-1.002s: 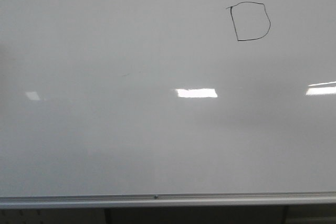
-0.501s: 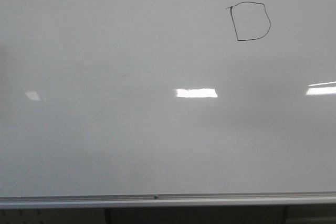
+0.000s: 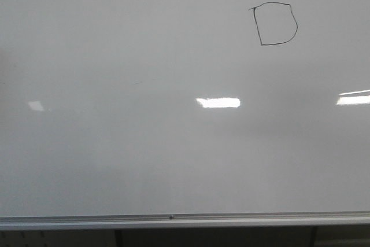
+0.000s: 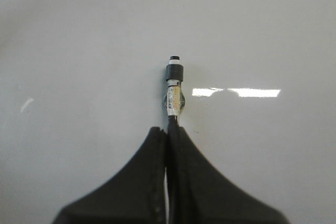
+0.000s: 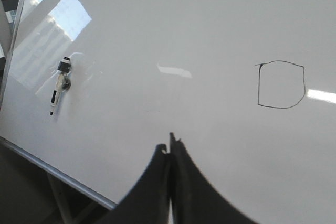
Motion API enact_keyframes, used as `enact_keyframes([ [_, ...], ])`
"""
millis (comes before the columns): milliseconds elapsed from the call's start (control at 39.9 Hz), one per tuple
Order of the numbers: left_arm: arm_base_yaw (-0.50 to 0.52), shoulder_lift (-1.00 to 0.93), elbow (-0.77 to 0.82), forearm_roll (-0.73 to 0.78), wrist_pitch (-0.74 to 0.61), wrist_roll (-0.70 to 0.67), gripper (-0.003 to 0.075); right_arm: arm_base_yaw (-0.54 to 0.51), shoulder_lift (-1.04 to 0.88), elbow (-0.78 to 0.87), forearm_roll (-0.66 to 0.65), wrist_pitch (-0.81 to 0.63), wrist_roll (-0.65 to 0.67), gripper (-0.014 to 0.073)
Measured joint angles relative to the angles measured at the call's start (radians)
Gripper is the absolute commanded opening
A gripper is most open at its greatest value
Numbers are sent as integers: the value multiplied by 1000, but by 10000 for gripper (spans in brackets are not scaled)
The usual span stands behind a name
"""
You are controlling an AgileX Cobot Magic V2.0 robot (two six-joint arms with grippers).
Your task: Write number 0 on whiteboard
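The whiteboard [image 3: 144, 160] fills the front view, glossy and pale, its silver rail [image 3: 173, 219] running along the bottom edge. Neither arm appears in that view.

Starting from the left: the left gripper [image 4: 169, 132] has its dark fingers [image 4: 142, 182] closed on nothing, and beyond them a marker [image 4: 174, 85] hangs on the board, with a grey collar and a dark end pointing up. In the right wrist view what appears to be the same marker hangs near the board's left edge, with no fingers visible on it there.

Further right, the right gripper [image 5: 170, 148] shows its fingers [image 5: 152, 192] pressed together on nothing that can be seen.

The number 0 [image 3: 275, 24] sits in the upper right corner area of the board, a thin black closed outline, flat on its left side and rounded on its right, so it reads rather like a D. The stroke looks closed, so the writing seems essentially done.

The marker is probably light and stiff, with a smooth barrel that could slip or twist; a hold at mid-barrel would suit it. The ink would likely smear if brushed, and the slick board offers little grip to the tip.
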Motion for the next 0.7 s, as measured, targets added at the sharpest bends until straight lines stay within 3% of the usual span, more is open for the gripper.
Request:
enact_keyframes([
  [150, 0, 0, 0, 0, 0, 0, -20, 0, 0, 0, -167, -21, 107, -67],
  [276, 0, 0, 0, 0, 0, 0, -20, -26, 0, 0, -434, -32, 377, -67],
  [426, 0, 0, 0, 0, 0, 0, -20, -133, -7, 7, -702, -32, 709, -67],
  [551, 0, 0, 0, 0, 0, 0, -20, -204, -56, 49, -826, -36, 814, -67],
  [701, 0, 0, 0, 0, 0, 0, -20, -270, -140, 138, -856, -52, 840, -67],
])
